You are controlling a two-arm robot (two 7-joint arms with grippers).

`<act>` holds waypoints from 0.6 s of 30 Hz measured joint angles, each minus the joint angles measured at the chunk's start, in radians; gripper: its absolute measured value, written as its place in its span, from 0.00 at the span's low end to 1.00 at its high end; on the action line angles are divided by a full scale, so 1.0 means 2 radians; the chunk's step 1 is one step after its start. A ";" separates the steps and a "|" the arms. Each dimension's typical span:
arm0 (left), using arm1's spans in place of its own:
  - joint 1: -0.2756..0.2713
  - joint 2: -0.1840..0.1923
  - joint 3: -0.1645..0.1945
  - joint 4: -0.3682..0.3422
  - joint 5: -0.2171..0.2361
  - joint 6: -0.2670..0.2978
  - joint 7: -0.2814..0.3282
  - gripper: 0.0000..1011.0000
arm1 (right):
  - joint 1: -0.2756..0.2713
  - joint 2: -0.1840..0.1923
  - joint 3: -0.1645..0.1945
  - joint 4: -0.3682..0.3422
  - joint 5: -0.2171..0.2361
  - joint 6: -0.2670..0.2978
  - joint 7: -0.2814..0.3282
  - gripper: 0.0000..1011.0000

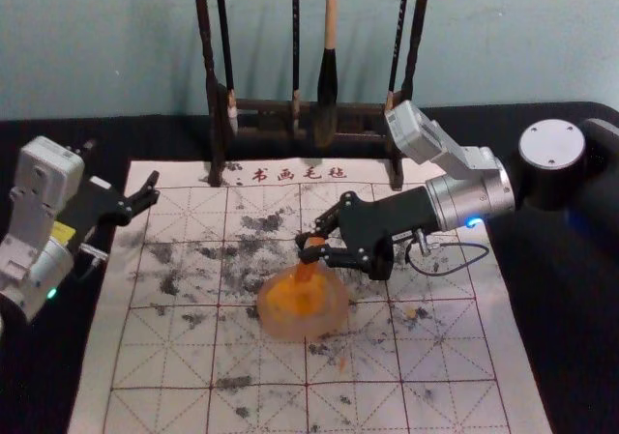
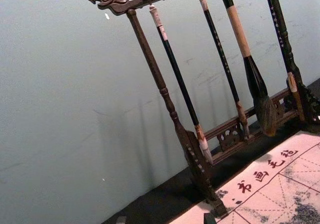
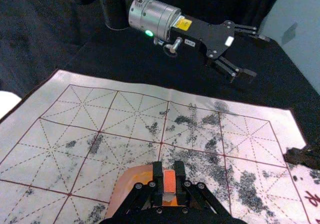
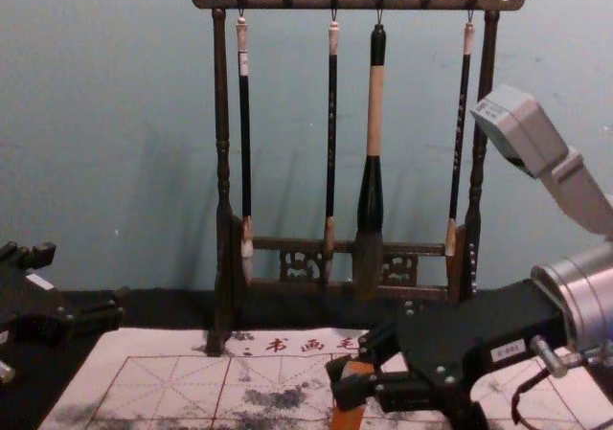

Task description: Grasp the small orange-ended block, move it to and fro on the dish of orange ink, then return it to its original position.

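The right gripper [image 1: 309,247] is positioned above the dish [image 1: 290,328], with its fingers closed on opposite sides of the block [image 1: 306,269]. The block is held slightly tilted, its lower end at the orange ink [image 1: 285,300] in the dish; contact between block and ink cannot be confirmed. The dish rests on the gridded mat [image 1: 174,361], which carries dark smudges and lies on the black surface [image 1: 571,357]. The left gripper [image 1: 122,165] is parked above the left edge of the mat, fingers spread. The rack [image 4: 364,1] stands at the far edge of the mat, supporting four hanging brushes [image 4: 374,114].
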 joint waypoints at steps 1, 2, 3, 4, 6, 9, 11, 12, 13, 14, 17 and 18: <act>0.000 0.000 0.000 0.000 0.000 0.000 0.000 0.99 | 0.001 -0.001 -0.001 0.001 -0.001 0.000 0.000 0.13; 0.000 0.000 0.000 0.000 0.000 0.000 0.000 0.99 | 0.001 -0.002 -0.001 0.002 -0.002 0.000 0.001 0.13; 0.000 0.000 0.000 0.000 0.000 0.000 0.000 0.99 | 0.003 -0.003 -0.002 0.005 -0.004 0.000 0.001 0.13; 0.000 0.000 0.000 0.000 0.000 0.000 0.000 0.99 | 0.003 -0.003 -0.002 0.005 -0.004 0.000 0.001 0.13; 0.000 0.000 0.000 0.000 0.000 0.000 0.000 0.99 | 0.004 -0.004 -0.003 0.006 -0.006 0.000 0.001 0.13; 0.000 0.000 0.000 0.000 0.000 0.000 0.000 0.99 | 0.005 -0.004 -0.004 0.006 -0.010 0.002 0.000 0.13; 0.000 0.000 0.000 0.000 0.000 0.000 0.000 0.99 | 0.005 -0.004 -0.005 0.004 -0.012 0.004 -0.002 0.13; 0.000 0.000 0.000 0.000 0.000 0.000 0.000 0.99 | 0.005 -0.003 -0.006 0.004 -0.014 0.006 -0.002 0.13; 0.000 0.000 0.000 0.000 0.000 0.000 0.000 0.99 | 0.005 -0.003 -0.006 0.004 -0.014 0.006 -0.002 0.13; 0.000 0.000 0.000 0.000 0.000 0.000 0.000 0.99 | 0.005 -0.003 -0.007 0.004 -0.015 0.006 -0.002 0.13; 0.000 0.000 0.000 0.000 0.000 0.000 0.000 0.99 | 0.007 -0.004 -0.008 0.007 -0.017 0.007 0.001 0.13; 0.000 0.000 0.000 0.000 0.000 0.000 0.000 0.99 | 0.007 -0.005 -0.009 0.008 -0.018 0.007 0.001 0.13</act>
